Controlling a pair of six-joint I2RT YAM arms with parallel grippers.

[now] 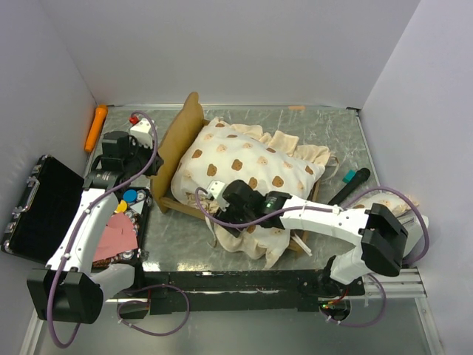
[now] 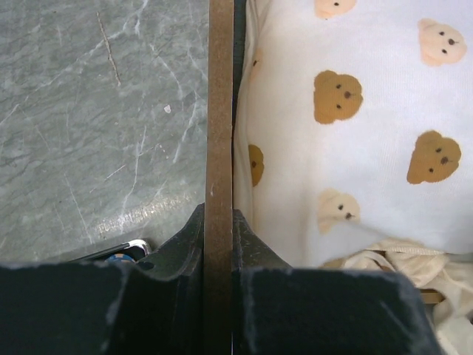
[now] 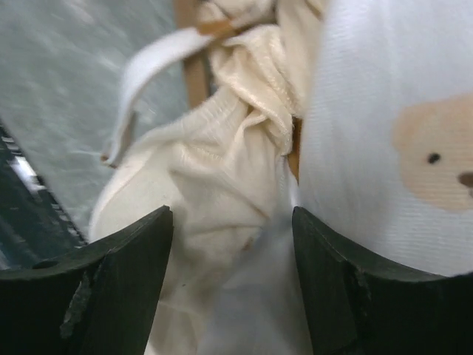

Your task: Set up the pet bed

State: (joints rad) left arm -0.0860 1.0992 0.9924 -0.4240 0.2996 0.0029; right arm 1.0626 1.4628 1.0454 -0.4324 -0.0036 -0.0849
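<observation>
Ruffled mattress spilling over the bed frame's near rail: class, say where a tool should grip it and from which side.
Probably the bunched cream ruffle, approached from the near side: its loose folds hang free outside the bed frame and are thin enough to pinch, unlike the plump printed top.

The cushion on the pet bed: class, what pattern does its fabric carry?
The cushion is white with brown and tan bear faces, clearest in the left wrist view.

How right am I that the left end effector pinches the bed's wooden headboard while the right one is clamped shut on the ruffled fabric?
Only partly. The right end effector is open, not clamped: the right wrist view shows its fingers apart, the ruffled fabric loose between them. The left end effector does pinch the wooden headboard.
</observation>
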